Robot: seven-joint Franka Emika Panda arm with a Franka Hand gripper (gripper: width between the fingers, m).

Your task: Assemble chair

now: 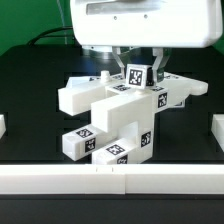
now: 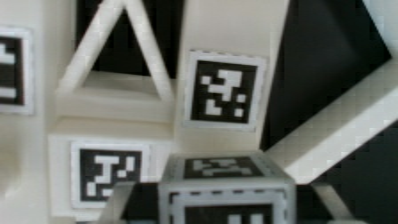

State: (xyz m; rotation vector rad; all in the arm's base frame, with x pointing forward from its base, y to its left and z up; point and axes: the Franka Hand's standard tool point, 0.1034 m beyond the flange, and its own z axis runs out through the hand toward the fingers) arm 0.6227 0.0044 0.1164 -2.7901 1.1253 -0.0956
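Observation:
In the exterior view, the partly built chair (image 1: 108, 112) stands mid-table as a cluster of matte white tagged blocks and bars, two bars pointing toward the front. Directly above the rear end of its near upper bar, my gripper (image 1: 140, 82) is shut on a small white tagged block (image 1: 139, 74), held just over the assembly. In the wrist view, that block (image 2: 221, 180) fills the space between my fingers, with my gripper (image 2: 217, 206) closed around it. Beneath it lies the chair's cross-braced plate (image 2: 125, 60) with tagged faces (image 2: 222, 90). I cannot tell whether the block touches the assembly.
A low white rail (image 1: 110, 181) runs along the table's front edge, and short white pieces sit at the exterior view's left (image 1: 3, 126) and right (image 1: 215, 131). The tabletop (image 1: 35, 135) is black.

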